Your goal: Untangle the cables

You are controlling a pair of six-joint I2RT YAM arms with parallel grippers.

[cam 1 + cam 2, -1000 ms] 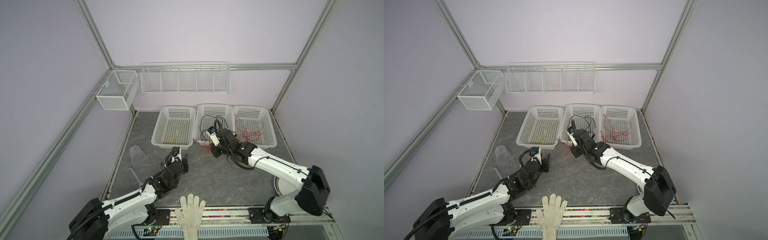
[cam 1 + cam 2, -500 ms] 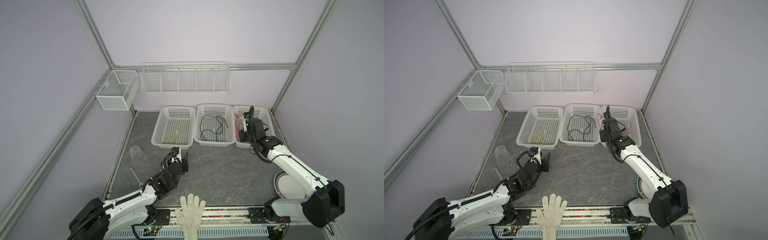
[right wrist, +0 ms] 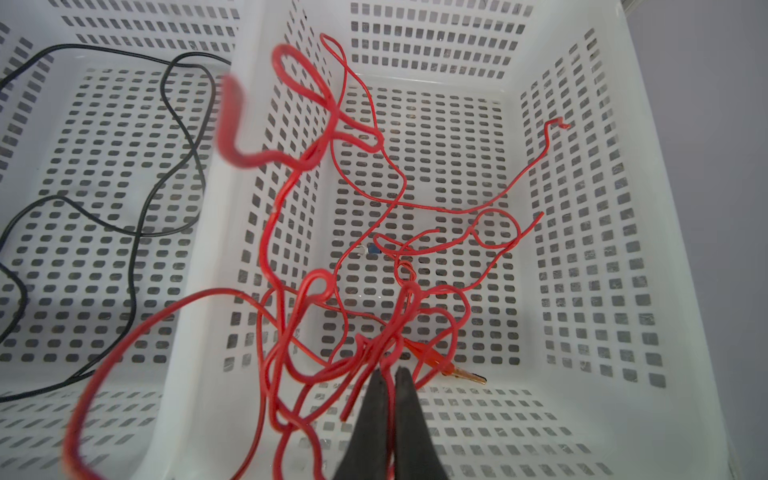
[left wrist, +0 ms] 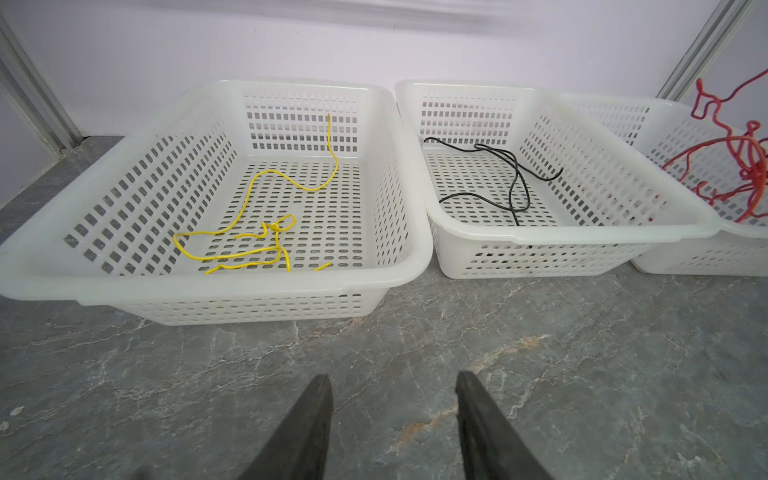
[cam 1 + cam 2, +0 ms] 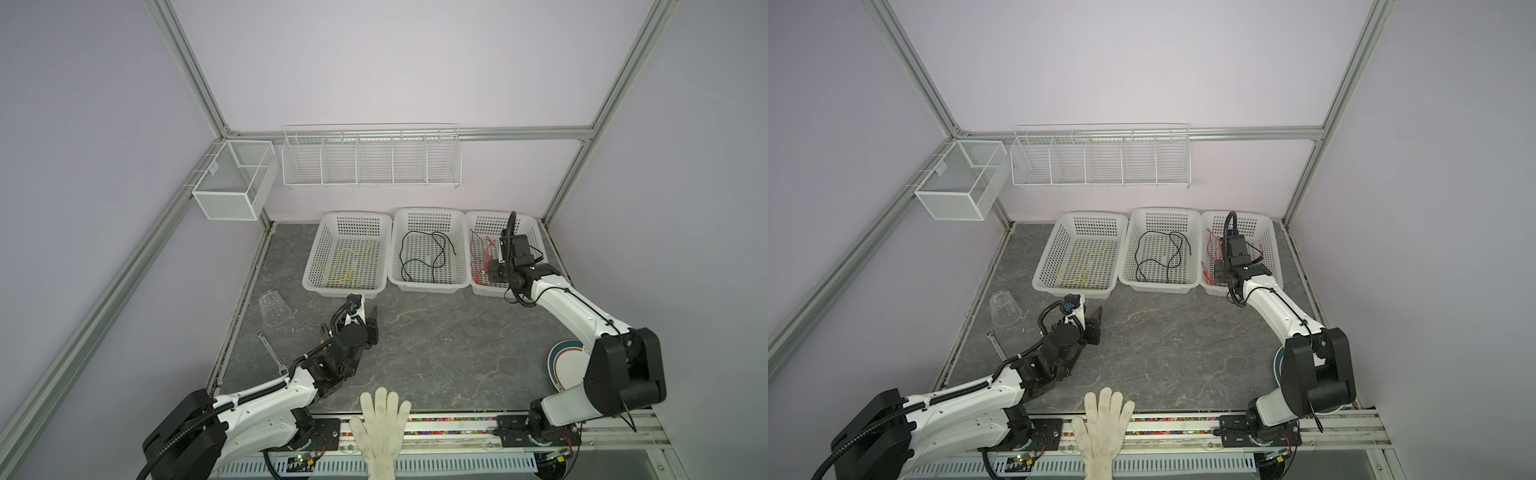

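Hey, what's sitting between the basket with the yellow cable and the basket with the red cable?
The middle basket, holding the loose black cable. It shows in both top views, touching its neighbours' rims.

On the grey marbled table (image 5: 436, 345) the white middle basket (image 5: 424, 286) stands between the left basket (image 5: 340, 291) and the right basket (image 5: 484, 214), each just beside it. Above it on the wall hangs a wire rack (image 5: 371, 166), with a mesh box (image 5: 232, 187) farther left. Front left of it are a clear cup (image 5: 273, 308) and a wrench (image 5: 272, 352); straight in front, a white glove (image 5: 382, 428); front right, a striped plate (image 5: 565, 365)
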